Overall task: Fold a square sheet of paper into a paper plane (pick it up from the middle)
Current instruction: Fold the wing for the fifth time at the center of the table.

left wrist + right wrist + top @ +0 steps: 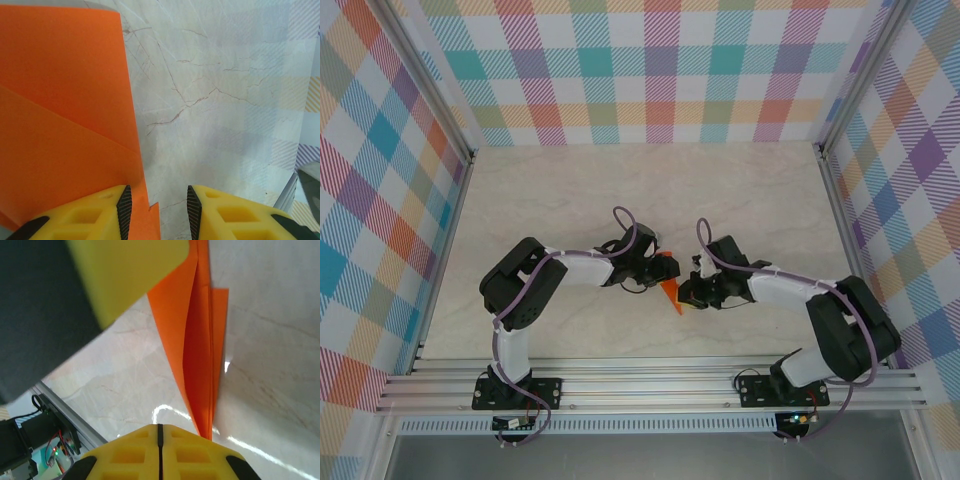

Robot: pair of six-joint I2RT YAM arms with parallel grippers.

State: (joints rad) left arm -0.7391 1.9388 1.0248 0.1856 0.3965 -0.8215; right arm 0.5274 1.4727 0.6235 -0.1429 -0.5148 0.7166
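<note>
The square sheet of paper (670, 287) is bright orange and folded into a narrow pointed dart with several layers, lying between the two arms at mid-table. My left gripper (158, 202) is open. The paper's edge (70, 115) runs between its jaws, close to the left pad (125, 205), with a clear gap to the right pad. In the top view the left gripper (657, 266) is at the paper's far end. My right gripper (160, 429) is shut. The folded paper (200, 355) tapers to a point that slips behind its right finger, not between the pads. In the top view the right gripper (691, 291) is at the paper's near tip.
The table (640, 190) is pale marble-patterned, walled by checked panels at the back and sides. An aluminium rail (640, 385) with the arm bases runs along the near edge. The left gripper's yellow finger (130, 270) hangs close above the paper in the right wrist view.
</note>
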